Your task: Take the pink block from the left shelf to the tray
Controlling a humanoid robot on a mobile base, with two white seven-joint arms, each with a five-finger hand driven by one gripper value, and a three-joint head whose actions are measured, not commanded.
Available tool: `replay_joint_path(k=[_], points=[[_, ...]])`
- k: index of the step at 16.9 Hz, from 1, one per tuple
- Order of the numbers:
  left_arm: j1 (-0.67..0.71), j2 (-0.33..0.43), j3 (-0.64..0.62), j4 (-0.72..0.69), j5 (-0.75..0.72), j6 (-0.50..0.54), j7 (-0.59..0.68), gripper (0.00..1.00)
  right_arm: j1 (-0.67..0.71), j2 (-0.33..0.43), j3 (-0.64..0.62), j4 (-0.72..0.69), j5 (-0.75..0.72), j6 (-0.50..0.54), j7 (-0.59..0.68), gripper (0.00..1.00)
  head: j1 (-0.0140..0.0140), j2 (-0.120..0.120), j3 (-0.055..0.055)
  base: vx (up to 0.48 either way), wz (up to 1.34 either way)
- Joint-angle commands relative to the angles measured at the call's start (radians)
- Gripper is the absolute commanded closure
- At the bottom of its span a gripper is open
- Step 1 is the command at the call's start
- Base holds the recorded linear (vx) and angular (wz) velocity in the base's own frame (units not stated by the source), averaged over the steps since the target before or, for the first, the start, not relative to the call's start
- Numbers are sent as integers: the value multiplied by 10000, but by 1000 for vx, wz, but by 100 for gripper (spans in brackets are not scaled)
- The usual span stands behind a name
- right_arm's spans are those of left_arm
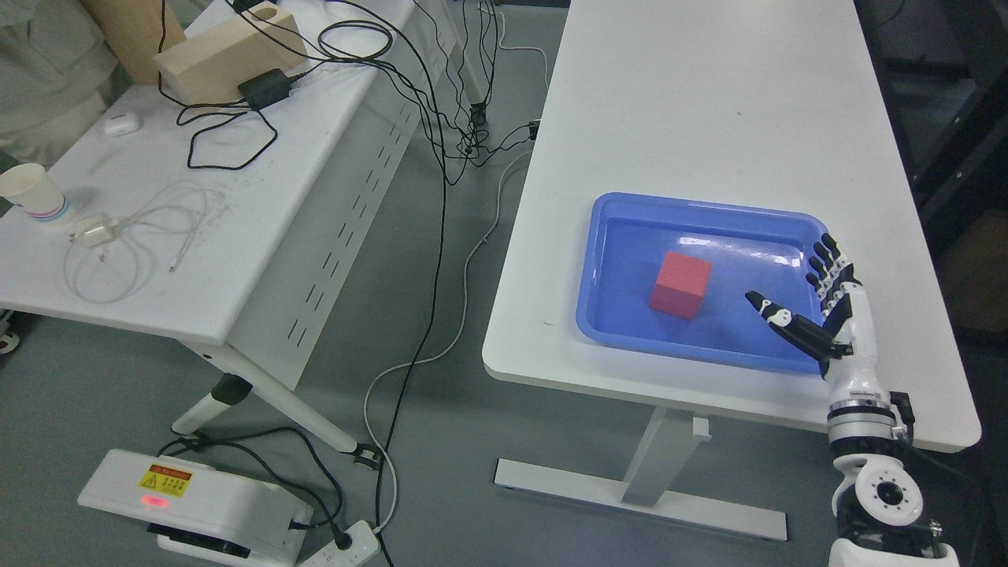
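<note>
Grey floor runs under two white tables, and nearest on it lie a white box unit (pixel 189 496) with a yellow warning label and a power strip (pixel 342 551), one of each, fed by black cables.

At the near right edge of the right table (pixel 709 102) the right hand (pixel 811 303) rises on its arm from the lower right corner of the view. Its fingers (pixel 827 264) are spread and straight, thumb held apart, gripping nothing. It hovers over the near right corner of the single blue tray (pixel 606 315), which sits toward the table's near edge, likely so an arm can reach it easily. No left hand shows.

One pink block (pixel 681 285), reddish-pink here, rests flat inside the tray, a little left of its centre and apart from the hand. No shelf can be made out, and no second block. By how things lie, the block is already at its goal, and the open hand suits a release or a withdrawal.

On the left table (pixel 260 252), nearer edge first: one paper cup (pixel 30 193), one small white charger (pixel 94 231) with its coiled white cable, then one white earbud case (pixel 122 124), one black adapter (pixel 264 88) and one wooden block (pixel 228 51) at the far end. A person's pale sleeve (pixel 39 71) shows at the far left corner.
</note>
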Motion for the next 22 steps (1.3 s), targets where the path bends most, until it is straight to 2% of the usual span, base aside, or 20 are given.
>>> replay_joint_path(k=[1,16,22], points=[[-230,175,0,-175,0,-8,-9,0,184,-96,-311,-76,-381,14,-5,0,0,0,0,-107,-15],[-230,175,0,-175,-15,-8,-9,0,184,-96,-296,-77,-381,14,-5,0,0,0,0,-120,48],[-230,175,0,-175,-15,-8,-9,0,199,-96,-296,-77,-381,13,-5,0,0,0,0,-83,-273]])
